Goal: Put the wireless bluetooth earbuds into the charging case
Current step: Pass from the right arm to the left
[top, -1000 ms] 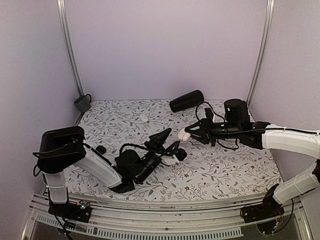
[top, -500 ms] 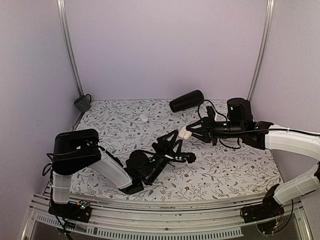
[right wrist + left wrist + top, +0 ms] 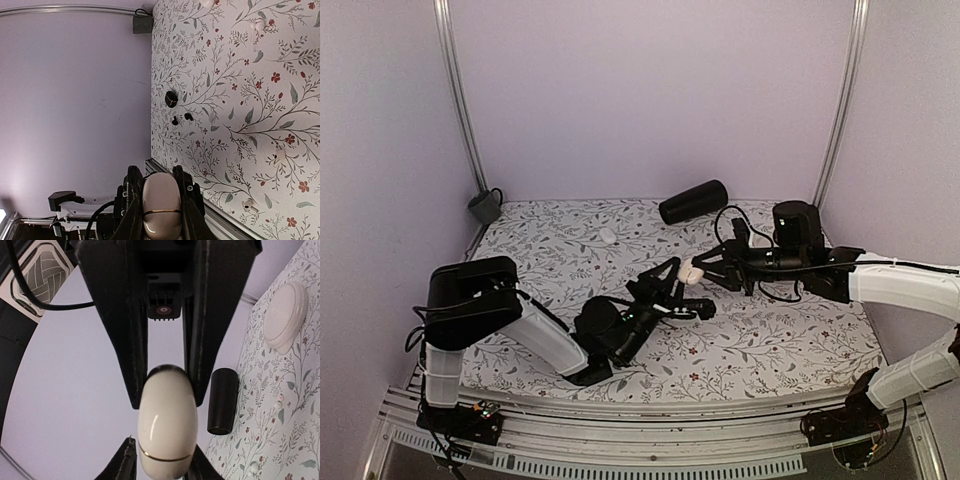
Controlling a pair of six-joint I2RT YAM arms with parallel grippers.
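My right gripper (image 3: 692, 270) is shut on a white egg-shaped charging case (image 3: 689, 270) with a thin gold seam, closed, and holds it above the mat. In the right wrist view the case (image 3: 161, 200) sits between my right gripper (image 3: 161, 220) fingers. My left gripper (image 3: 680, 287) faces it from the other side. In the left wrist view my left gripper (image 3: 162, 462) fingertips flank the case's (image 3: 166, 425) near end, with a thin gap on one side. Two tiny black earbuds (image 3: 175, 120) (image 3: 188, 116) lie on the mat near its left edge, seen only in the right wrist view.
A black cylinder (image 3: 693, 202) lies at the back and shows in the left wrist view (image 3: 222, 400). A grey cup (image 3: 483, 207) stands in the back left corner. A white disc (image 3: 608, 236) lies on the mat. A small round black object (image 3: 171, 99) lies beside the earbuds.
My left arm has shifted slightly right, its gripper closing by the case. My right gripper has barely moved, still holding the case.
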